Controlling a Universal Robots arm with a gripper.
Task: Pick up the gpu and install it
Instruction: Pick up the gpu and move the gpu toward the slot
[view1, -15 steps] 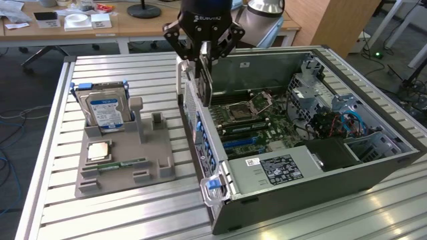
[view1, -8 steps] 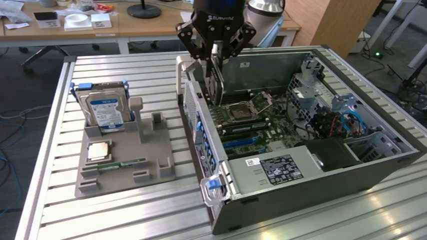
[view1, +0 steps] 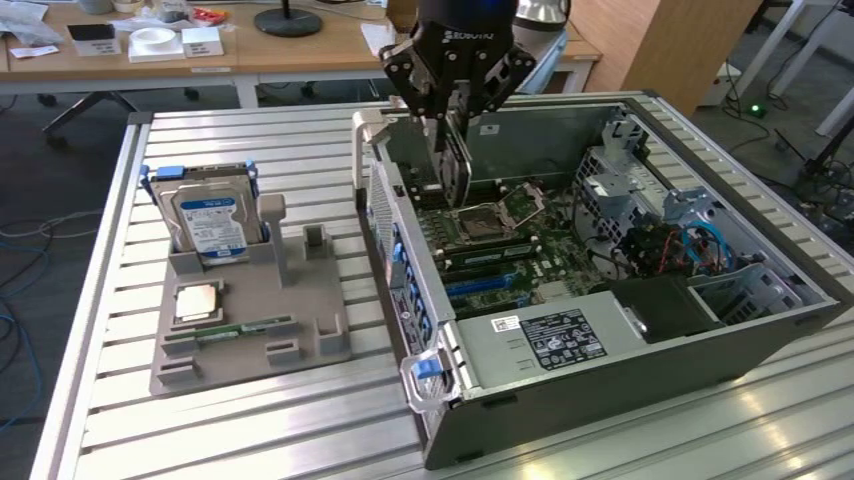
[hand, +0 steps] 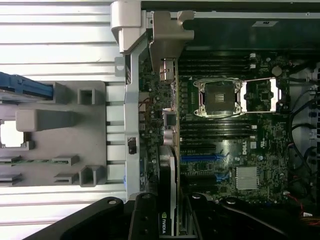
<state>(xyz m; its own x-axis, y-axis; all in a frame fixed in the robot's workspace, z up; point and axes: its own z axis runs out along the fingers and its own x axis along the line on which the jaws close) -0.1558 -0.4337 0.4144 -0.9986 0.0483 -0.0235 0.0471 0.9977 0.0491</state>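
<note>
Install step, card in transfer. Your jaws are closed part-way on the gpu (view1: 454, 165), clamping its upper end. The card hangs upright beneath the wrist. It sits in the mouth of the open PC case (view1: 641, 370), just beside the case wall (view1: 387, 240) at the ext. view's left. It is above the motherboard (view1: 534, 255), near the CPU socket (hand: 220, 97). Whether its lower end touches the board can't be told.

In the wrist view the blue expansion slots (hand: 200, 157) lie just beside the card and look unoccupied, so judge the gpu as picked up but not yet seated. The grey holder tray (view1: 310, 310) is on the desk (view1: 240, 430), well apart toward the ext. view's left. It carries the hard drive (view1: 207, 220) and a RAM stick (view1: 247, 328).

Next move calls for:
- the card's connector edge lined up w/ a slot along its whole length;
- the bracket end matched to the wall opening;
- then a straight, square press.

Any tilt risks jamming vs. the wall or nearby components. Keep your grip firm until the card bears on the slot.
</note>
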